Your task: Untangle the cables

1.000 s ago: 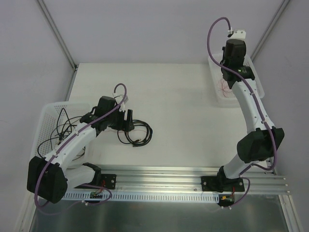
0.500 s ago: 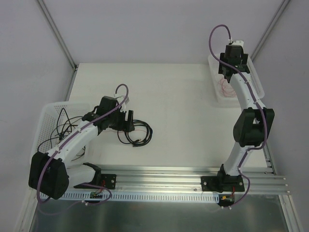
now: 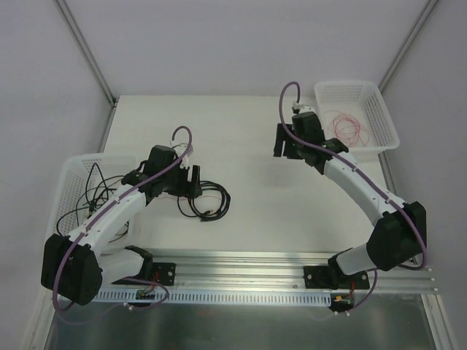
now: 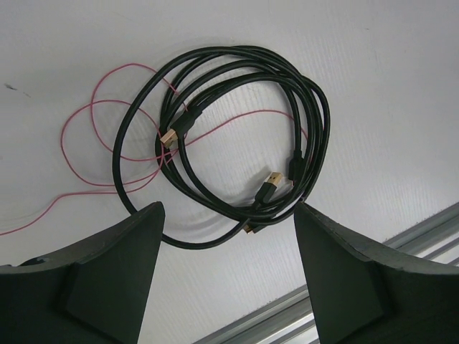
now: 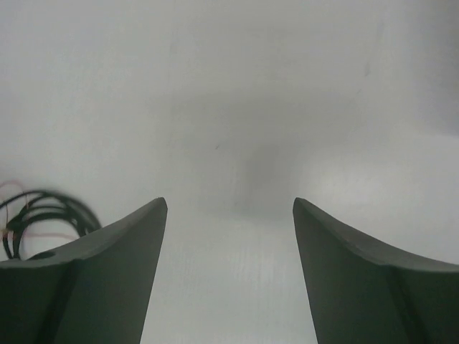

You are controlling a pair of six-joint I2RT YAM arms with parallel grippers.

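both grippers wide, cables lying loose on the surface

left gripper (image 4: 227, 209) hangs with jaws apart over the looped black cables (image 4: 268, 187), crossed by a thin red wire (image 4: 79, 115) (nothing held); right gripper (image 5: 228, 203) is spread wide above the surface (image 3: 248, 175), well apart from them.
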